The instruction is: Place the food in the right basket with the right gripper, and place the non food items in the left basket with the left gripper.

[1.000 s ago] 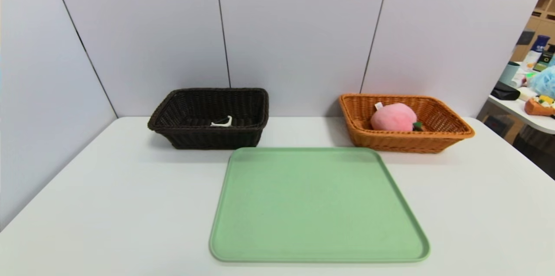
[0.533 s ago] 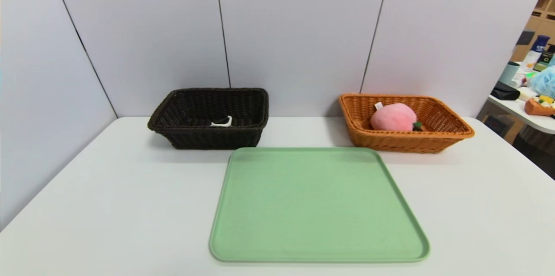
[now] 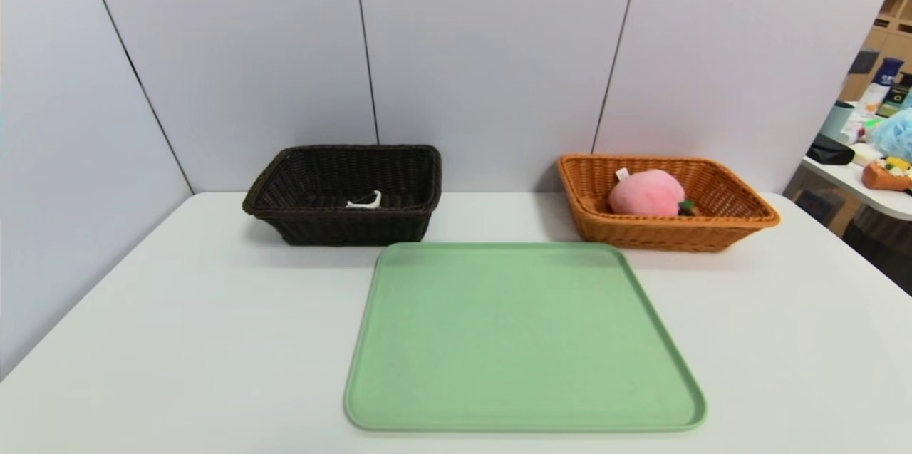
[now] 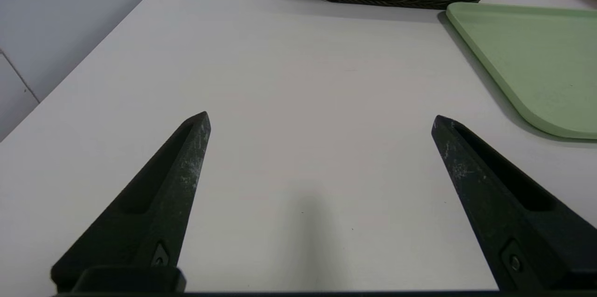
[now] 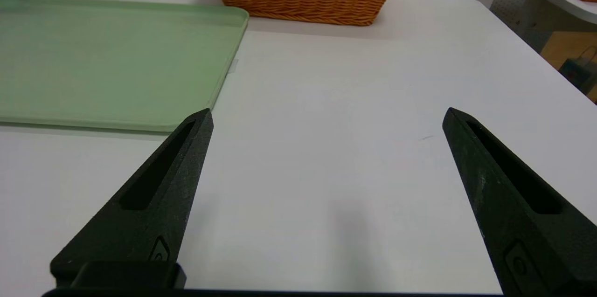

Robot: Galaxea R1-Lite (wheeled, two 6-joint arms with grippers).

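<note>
The sorting looks finished to me: the plush peach (image 3: pixel 647 192) lies inside the orange-tan basket (image 3: pixel 741 206) near the far right corner of the desk (image 3: pixel 178 340), and a white piece, probably the head of the peeler (image 3: pixel 365 202), shows on the floor of the dark brown basket (image 3: pixel 285 176) toward the far left side. The pen I cannot find; the basket wall may hide it. Between and in front of the baskets lies a green tray (image 3: pixel 524 340) with nothing on it, which fits with all items being already moved. The left gripper (image 4: pixel 319 122) and the right gripper (image 5: pixel 326 117) hover low over the bare desk near its front edge, one on each side of the tray; the jaws of both stand wide apart and hold nothing. The peach is fuzzy and round, with a small white tag. Both baskets are tight wicker with flared walls; the tray is smooth, matt, with rounded corners and a low rim; the jaws are black, pointed and a little scuffed.
</note>
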